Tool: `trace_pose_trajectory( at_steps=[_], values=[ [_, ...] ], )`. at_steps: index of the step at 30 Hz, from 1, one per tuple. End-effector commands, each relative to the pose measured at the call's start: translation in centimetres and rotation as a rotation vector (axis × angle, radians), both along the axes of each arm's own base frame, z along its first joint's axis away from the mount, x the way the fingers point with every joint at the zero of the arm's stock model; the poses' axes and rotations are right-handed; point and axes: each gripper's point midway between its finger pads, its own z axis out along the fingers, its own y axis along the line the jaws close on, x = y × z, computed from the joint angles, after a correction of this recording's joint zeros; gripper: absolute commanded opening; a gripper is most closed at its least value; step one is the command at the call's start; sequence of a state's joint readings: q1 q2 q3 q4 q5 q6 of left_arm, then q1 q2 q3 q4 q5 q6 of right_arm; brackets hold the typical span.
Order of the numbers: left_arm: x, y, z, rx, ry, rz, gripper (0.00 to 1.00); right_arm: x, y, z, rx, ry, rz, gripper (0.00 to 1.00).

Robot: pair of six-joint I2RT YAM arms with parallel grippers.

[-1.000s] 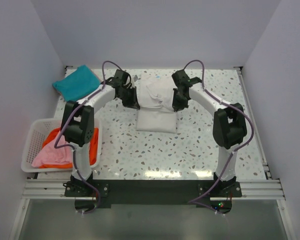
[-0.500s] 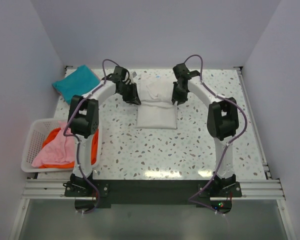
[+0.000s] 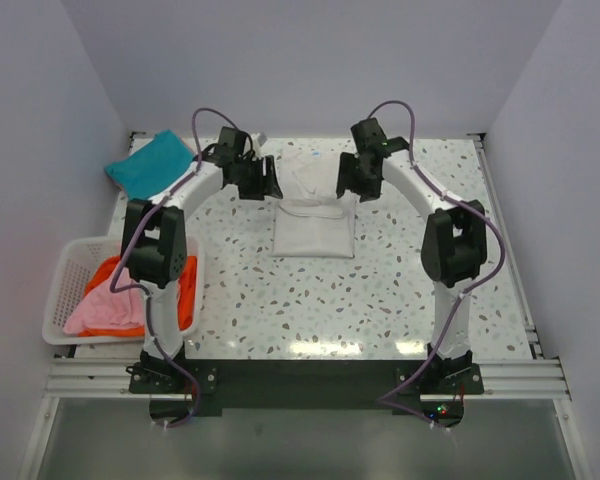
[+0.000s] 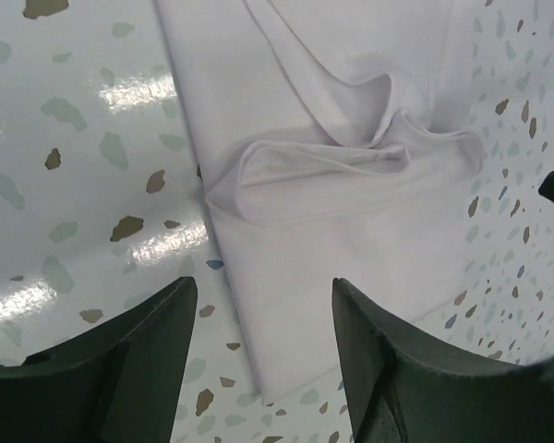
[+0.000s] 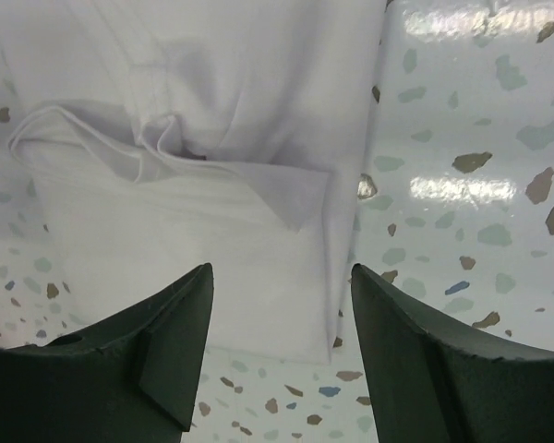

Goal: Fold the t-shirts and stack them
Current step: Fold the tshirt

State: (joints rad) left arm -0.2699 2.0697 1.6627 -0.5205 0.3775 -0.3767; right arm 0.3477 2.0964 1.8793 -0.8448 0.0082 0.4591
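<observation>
White t-shirt (image 3: 313, 225) lies folded at the far middle of the table (image 3: 380, 300), between the left gripper (image 4: 263, 300) and right gripper (image 5: 282, 277), both with jaws apart and empty. Lift straight up, since its top layer seems loosely rumpled.

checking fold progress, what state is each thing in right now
white t-shirt: partly folded, flat on table, ungripped
teal t-shirt: folded, far left of table
basket: upright, holding two shirts
pink t-shirt: crumpled in basket
orange t-shirt: crumpled, under pink
left gripper: open, empty
right gripper: open, empty
</observation>
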Motion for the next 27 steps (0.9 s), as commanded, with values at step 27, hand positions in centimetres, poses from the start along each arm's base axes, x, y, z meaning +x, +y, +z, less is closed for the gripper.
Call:
trace_pose_trajectory(
  at_steps=[27],
  values=[
    [0.8, -0.2, -0.7, 0.113, -0.101, -0.018, 0.66, 1.6, 0.8, -4.5, -0.135, -0.022, -0.042, 0.62]
  ],
)
